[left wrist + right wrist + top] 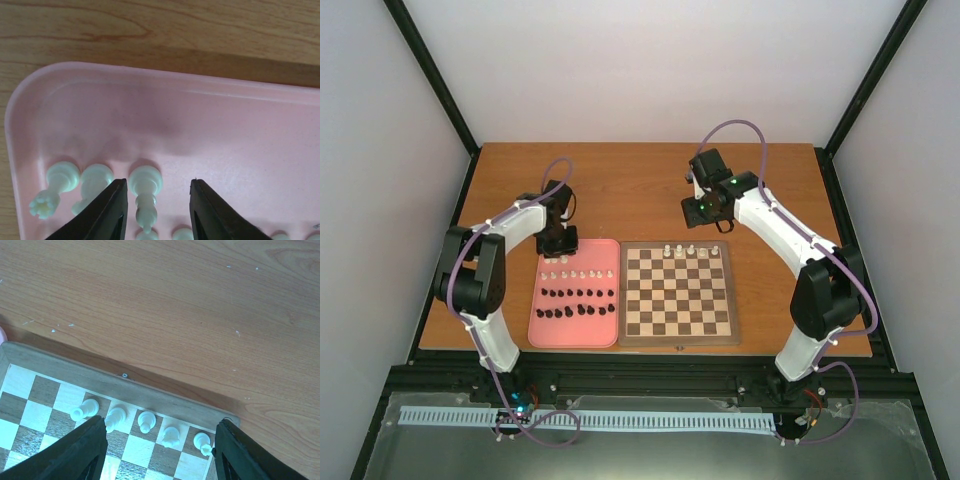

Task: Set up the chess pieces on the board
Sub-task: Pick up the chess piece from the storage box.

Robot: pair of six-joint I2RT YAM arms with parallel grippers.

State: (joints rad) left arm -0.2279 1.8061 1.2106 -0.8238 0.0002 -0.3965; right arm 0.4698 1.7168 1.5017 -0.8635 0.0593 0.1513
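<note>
Nearest you, a long white slotted strip (620, 421) lay across a grey metal sheet (880, 445), just below the black rail (650, 385) that carried both arm bases. Past that, the orange-brown wooden surface (640, 190) bore a pink rounded plastic tray (603, 330) on your left. Just beside the tray sat the square wooden chessboard with brown and cream checks (680, 341).

On the tray stood two rows of small black chess pieces (575, 294) and, behind them, a row of small white chess pieces (578, 273). Your left pincer (157, 184) hung low over the tray's far end. Its jaws were parted around one white piece (145, 192), with a gap on either side, so it gripped nothing.

Five more white pieces (146, 421) stood along the chessboard's far row. Your right pincer (160, 422) hovered above them, jaws wide and holding nothing.

Farthest off, plain pale walls (650, 60) and black corner posts (440, 85) closed in the room.
</note>
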